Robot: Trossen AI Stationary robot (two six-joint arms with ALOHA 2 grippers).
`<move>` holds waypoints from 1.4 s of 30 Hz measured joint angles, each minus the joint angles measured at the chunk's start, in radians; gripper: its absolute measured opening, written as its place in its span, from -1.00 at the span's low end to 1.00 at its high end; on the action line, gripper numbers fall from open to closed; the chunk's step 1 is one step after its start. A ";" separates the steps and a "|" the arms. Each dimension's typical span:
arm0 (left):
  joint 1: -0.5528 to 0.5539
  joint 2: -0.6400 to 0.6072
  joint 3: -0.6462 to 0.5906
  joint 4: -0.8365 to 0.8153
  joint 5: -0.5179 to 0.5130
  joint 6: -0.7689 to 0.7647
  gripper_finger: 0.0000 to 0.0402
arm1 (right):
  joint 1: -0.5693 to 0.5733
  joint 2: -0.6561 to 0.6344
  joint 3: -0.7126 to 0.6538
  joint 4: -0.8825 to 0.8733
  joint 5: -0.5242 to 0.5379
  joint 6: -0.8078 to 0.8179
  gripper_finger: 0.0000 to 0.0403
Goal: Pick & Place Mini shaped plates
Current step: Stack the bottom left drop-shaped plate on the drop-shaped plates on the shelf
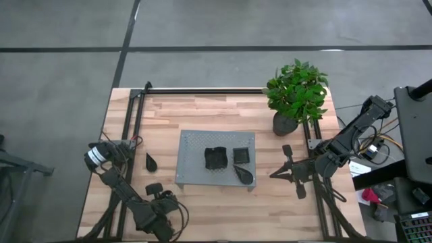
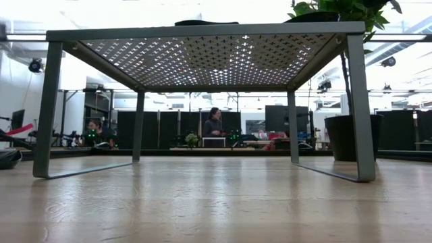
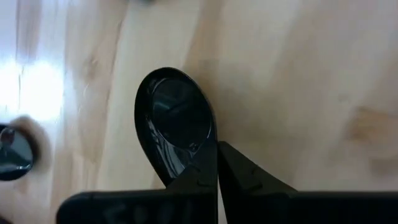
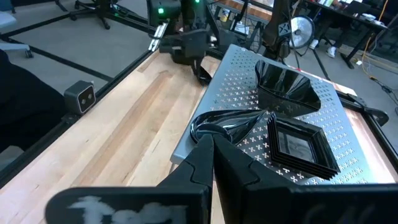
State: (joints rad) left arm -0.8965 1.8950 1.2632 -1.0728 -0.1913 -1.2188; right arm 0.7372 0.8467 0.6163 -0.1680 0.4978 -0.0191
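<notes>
The left gripper (image 3: 217, 167) is closed near a teardrop plate (image 3: 174, 127) on the wooden table (image 1: 223, 206), and the right gripper (image 1: 278, 173), pressed together, waits beside the grey tray (image 1: 192, 145).

No legible text, label, brand, number or sign was found in any view. The pale smear on the dark housing of the right hand (image 4: 211, 163) in the right wrist view may be lettering, but it cannot be read; a similar dim mark on the housing of the left hand (image 3: 216, 171) in the left wrist view is likewise unreadable. The perforated tray (image 1: 196, 145), the mini shaped plates (image 1: 215, 158), the plant pot (image 1: 283, 124) and the tabletop (image 1: 202, 108) carry no visible markings. Screens and equipment in the room behind show nothing decipherable.
</notes>
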 joint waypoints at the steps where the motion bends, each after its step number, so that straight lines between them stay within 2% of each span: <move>1: 0.000 0.000 0.016 -0.004 0.000 0.010 -1.00 | 0.000 0.000 0.000 0.000 0.000 0.000 -0.96; 8: -0.002 0.000 0.133 -0.035 -0.025 0.076 -1.00 | 0.000 0.000 0.000 0.000 0.000 0.000 -0.96; 16: -0.005 0.000 0.263 -0.038 -0.044 0.265 -1.00 | 0.000 0.000 0.000 0.000 0.000 0.000 -0.96; 22: -0.006 0.000 0.343 -0.011 -0.186 0.623 -1.00 | 0.000 0.000 0.000 0.000 0.000 0.000 -0.96; 30: 0.000 0.000 0.381 0.011 -0.488 1.130 -1.00 | 0.000 0.000 0.000 0.000 0.000 0.000 -0.96; 35: 0.018 0.000 0.375 0.083 -0.653 1.415 -1.00 | 0.000 0.000 0.000 0.000 0.000 0.000 -0.96; 42: 0.104 0.000 0.386 0.193 -0.670 1.667 -1.00 | 0.000 0.000 0.000 0.000 0.000 0.000 -0.96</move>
State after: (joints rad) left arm -0.7921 1.8946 1.6496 -0.8800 -0.8613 0.4478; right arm 0.7372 0.8468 0.6163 -0.1680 0.4977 -0.0193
